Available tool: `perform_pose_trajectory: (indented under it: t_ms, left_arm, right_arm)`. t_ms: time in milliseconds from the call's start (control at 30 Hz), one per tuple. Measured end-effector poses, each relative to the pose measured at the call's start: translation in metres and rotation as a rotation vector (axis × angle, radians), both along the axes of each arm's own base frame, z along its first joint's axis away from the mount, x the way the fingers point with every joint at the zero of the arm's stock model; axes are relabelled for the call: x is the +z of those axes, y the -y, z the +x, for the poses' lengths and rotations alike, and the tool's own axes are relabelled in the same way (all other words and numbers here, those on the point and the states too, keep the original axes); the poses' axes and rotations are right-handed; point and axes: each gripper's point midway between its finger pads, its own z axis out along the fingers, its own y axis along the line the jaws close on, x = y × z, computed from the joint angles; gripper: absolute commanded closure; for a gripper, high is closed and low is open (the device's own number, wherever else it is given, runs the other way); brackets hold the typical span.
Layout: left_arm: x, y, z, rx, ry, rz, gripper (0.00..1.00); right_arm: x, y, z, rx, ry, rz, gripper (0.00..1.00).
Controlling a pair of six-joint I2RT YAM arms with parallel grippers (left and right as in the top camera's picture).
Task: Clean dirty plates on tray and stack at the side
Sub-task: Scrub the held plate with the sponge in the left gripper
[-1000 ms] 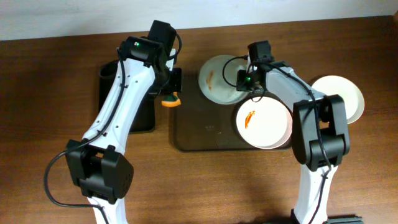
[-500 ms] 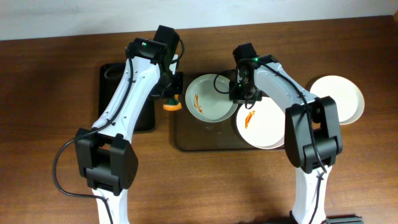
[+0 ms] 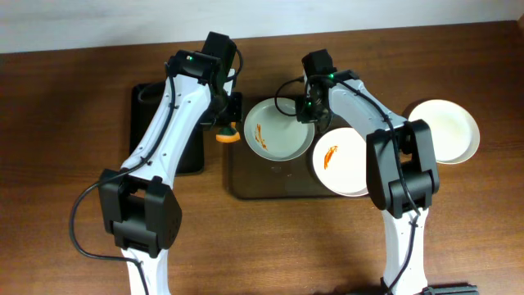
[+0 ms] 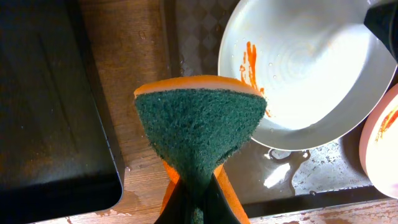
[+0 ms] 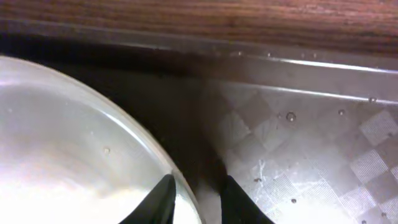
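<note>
Plate (image 3: 274,135) with the orange smear sits on the tray's (image 3: 262,187) left half, right gripper (image 3: 310,114) closing on its rim. Left gripper (image 4: 198,200) is clamped on the green-faced sponge (image 4: 199,124), hanging just beside the plate's left edge.

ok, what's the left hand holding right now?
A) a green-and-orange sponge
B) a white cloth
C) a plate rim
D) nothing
A: the left hand is pinched on the sponge, green scouring face toward its wrist camera, beside the stained plate.
</note>
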Motion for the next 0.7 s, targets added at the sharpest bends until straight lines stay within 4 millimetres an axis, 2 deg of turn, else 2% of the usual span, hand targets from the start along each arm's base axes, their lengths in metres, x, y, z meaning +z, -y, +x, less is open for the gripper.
perform_pose_trajectory:
  t_ms: [67,167,267,333,467,533,633,700]
  left_arm:
    - [0.000,0.000,0.000,0.000,0.000,0.000,1.00]
    - [0.000,0.000,0.000,0.000,0.001,0.000,1.00]
    - [0.000,0.000,0.001,0.000,0.002,-0.001,1.00]
    - [0.000,0.000,0.001,0.000,0.003,-0.001,1.00]
    - [0.001,0.002,0.004,0.000,0.017,-0.007,1.00]
    - [0.000,0.008,0.016,-0.002,0.057,-0.032,1.00]
    - [-0.028,0.037,0.036,-0.029,0.057,-0.146,1.00]
    - [-0.071,0.062,0.038,-0.065,0.003,-0.188,1.00]
  right_arm:
    - [-0.001,0.002,-0.009,0.000,-0.041,-0.009,0.66]
    - [-0.001,0.006,-0.029,-0.001,-0.129,-0.026,0.66]
    - [0.001,0.007,-0.033,-0.003,-0.150,-0.031,0.80]
    - [0.001,0.006,-0.033,-0.001,-0.150,-0.027,0.96]
    - [0.004,0.000,-0.030,0.004,-0.142,0.006,0.96]
    - [0.004,-0.005,-0.035,0.009,-0.165,0.039,0.96]
    - [0.004,-0.011,-0.043,-0.002,-0.204,0.080,0.96]
    - [0.003,-0.010,-0.055,-0.043,-0.260,0.087,0.96]
